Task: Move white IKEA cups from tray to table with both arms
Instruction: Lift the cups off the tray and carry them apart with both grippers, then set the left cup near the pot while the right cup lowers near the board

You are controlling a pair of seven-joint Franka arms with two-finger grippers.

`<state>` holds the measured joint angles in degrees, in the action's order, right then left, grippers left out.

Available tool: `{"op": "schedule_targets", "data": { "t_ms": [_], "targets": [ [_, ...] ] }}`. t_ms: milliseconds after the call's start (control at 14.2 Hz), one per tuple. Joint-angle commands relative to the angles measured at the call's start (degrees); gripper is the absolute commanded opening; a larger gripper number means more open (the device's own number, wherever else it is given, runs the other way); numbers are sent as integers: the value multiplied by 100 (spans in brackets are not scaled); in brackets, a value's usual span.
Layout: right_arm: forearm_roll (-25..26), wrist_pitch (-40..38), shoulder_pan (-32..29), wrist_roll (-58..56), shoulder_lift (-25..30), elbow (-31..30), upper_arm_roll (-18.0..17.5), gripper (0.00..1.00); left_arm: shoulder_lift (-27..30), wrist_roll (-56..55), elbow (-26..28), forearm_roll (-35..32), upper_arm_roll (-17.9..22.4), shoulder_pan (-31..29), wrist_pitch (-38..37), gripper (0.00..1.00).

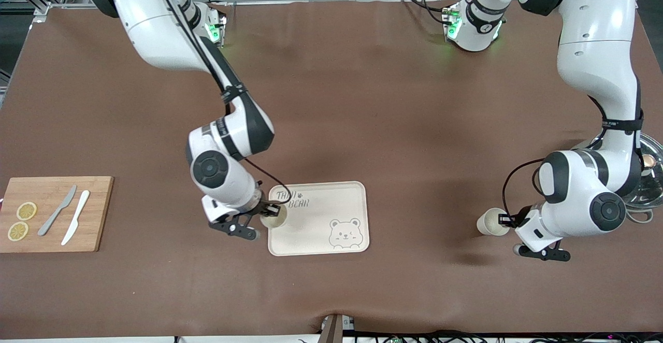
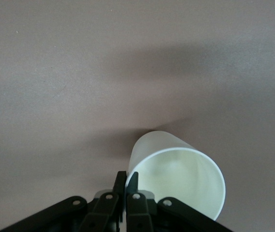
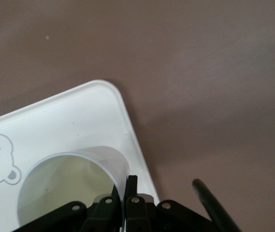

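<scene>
Two white IKEA cups are in view, each pinched by its rim. My right gripper (image 1: pixel 271 211) (image 3: pixel 124 186) is shut on the wall of one cup (image 1: pixel 274 218) (image 3: pixel 69 186), one finger inside and one outside. That cup sits over the corner of the cream bear tray (image 1: pixel 331 203) (image 3: pixel 79 116) toward the right arm's end; whether it touches the tray I cannot tell. My left gripper (image 1: pixel 505 220) (image 2: pixel 127 181) is shut the same way on the other cup (image 1: pixel 491 223) (image 2: pixel 181 176), tilted over the bare brown table toward the left arm's end.
A wooden cutting board (image 1: pixel 98 213) lies at the right arm's end, carrying two lemon slices (image 1: pixel 22 220), a grey knife (image 1: pixel 57 211) and a white knife (image 1: pixel 75 224). A metal dish (image 1: pixel 650 177) sits at the left arm's end, partly hidden by the arm.
</scene>
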<state>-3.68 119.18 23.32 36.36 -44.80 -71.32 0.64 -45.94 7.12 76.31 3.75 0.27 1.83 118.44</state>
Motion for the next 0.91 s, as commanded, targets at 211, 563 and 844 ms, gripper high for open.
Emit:
{"op": "schedule_targets", "data": {
  "t_ms": [211, 563, 844],
  "targets": [
    [-10, -825, -1065, -2077, 288, 241, -151, 0, -72, 0, -37, -85, -36, -78, 91, 29],
    [-10, -1150, -1575, -3062, 288, 444, -151, 0, -64, 70, -46, -76, -36, -78, 100, 100],
    [-19, -1186, -2023, -4117, 288, 488, -152, 0, 76, 70, -64, -85, -53, -69, 91, 100]
  ]
}}
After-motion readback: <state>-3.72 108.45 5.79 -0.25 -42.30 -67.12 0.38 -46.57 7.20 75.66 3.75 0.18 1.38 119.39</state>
